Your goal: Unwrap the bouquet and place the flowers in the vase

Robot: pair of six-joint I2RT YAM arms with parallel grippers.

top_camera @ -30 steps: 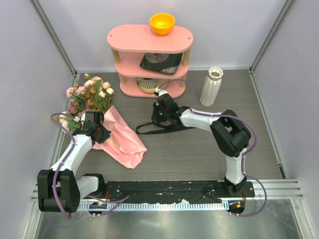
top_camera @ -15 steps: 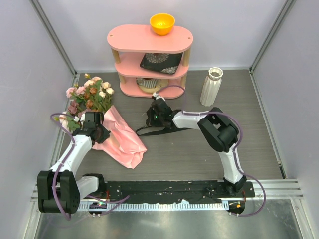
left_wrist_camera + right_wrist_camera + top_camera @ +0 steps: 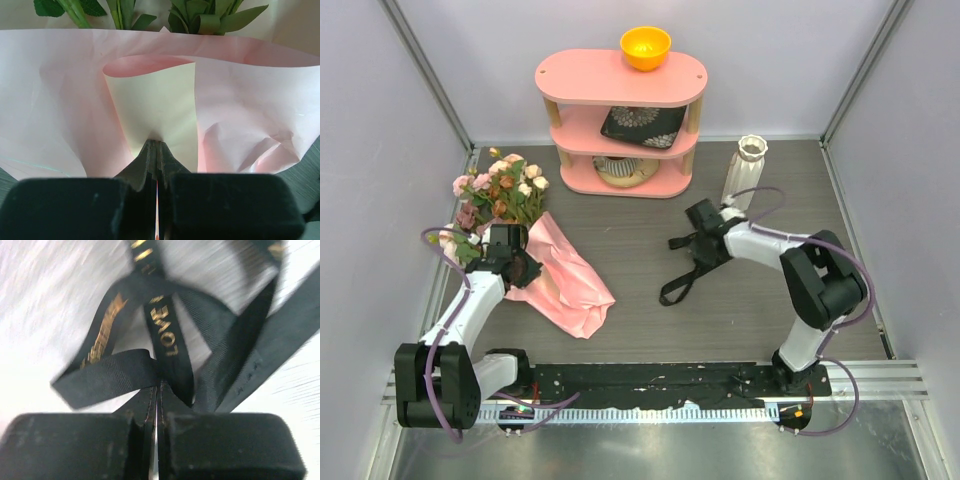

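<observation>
The bouquet lies at the left: the flowers [image 3: 502,190], pink, cream and peach roses, rest on loosened salmon-pink wrapping paper [image 3: 570,282]. My left gripper [image 3: 518,266] is shut on a fold of that paper [image 3: 240,100], pinched at the fingertips [image 3: 151,150], with green leaves [image 3: 200,15] just beyond. My right gripper [image 3: 704,246] is shut on the black ribbon [image 3: 677,283], which lies apart from the bouquet in loose loops with gold lettering [image 3: 165,330]. The white ribbed vase [image 3: 744,172] stands upright just behind and to the right of that gripper.
A pink three-tier shelf [image 3: 620,80] stands at the back with an orange bowl [image 3: 646,46] on top, a dark patterned plate [image 3: 642,124] on the middle tier and a small item [image 3: 616,170] below. Walls close the left and right sides.
My right gripper has swung right with the black ribbon, from the table's middle near the paper to just in front of the vase. The left arm and bouquet have stayed put.
</observation>
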